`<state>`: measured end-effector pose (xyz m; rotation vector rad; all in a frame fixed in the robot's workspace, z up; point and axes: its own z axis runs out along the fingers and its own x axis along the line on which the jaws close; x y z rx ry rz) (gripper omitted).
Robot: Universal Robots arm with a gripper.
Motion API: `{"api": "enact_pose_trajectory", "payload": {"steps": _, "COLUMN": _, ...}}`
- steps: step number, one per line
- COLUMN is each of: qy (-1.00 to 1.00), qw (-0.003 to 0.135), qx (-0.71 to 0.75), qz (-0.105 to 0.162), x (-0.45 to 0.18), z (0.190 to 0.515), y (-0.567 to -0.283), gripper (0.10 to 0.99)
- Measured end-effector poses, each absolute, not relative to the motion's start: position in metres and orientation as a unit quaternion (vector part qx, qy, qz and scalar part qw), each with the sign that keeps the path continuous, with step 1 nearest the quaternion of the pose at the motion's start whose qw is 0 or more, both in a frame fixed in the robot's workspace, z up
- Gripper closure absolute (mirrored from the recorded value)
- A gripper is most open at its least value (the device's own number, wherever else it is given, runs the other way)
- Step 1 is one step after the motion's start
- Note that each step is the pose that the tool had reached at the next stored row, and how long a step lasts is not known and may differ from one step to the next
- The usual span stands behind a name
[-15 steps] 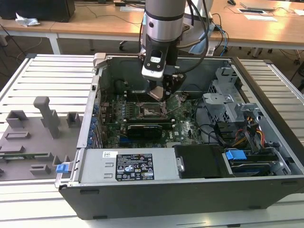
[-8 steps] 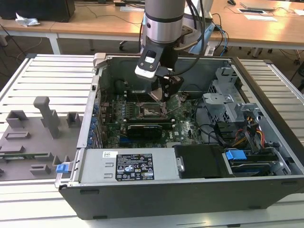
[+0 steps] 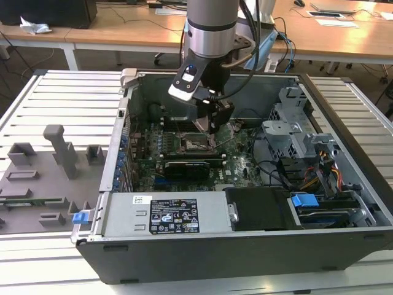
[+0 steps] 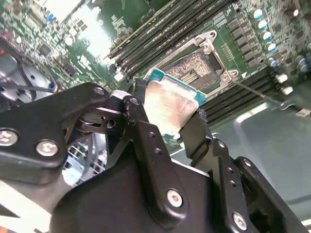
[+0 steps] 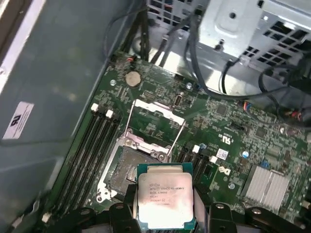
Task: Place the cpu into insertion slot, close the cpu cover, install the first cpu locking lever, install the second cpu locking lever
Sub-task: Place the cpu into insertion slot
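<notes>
Exterior view, starting at the exterior view's left: a grey moulded tray lies on the slatted table beside the open computer case. In the upper middle of the frame the arm reaches down into the case, and its gripper hangs just above the green motherboard, close over the insertion slot. Towards the exterior view's right stands a silver drive cage with cables below it.

In both wrist views the gripper is clamped on the cpu, one black finger pressing each of two opposite edges. The chip sits flat between them with its silver-grey face towards the first wrist camera, its teal rim showing all round. It is clear of the board and not touching it.

In the first wrist view the insertion slot lies bare just beside the held chip, its dark pinned centre uncovered. The cpu cover is swung up off the socket and tilted back on its hinge side. Long black memory slots run alongside.

In the second wrist view the insertion slot lies just past the chip, and a thin metal lever stands free next to the socket
</notes>
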<state>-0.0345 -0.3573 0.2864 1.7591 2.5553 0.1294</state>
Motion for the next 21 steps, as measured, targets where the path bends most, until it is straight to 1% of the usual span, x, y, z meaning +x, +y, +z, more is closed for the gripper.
{"api": "enact_pose_trajectory", "payload": {"steps": 21, "qy": 0.684, "qw": 0.027, "qx": 0.728, "qz": 0.037, "x": -0.0345, "z": 0.2768, "y": -0.3574, "gripper": 0.545}}
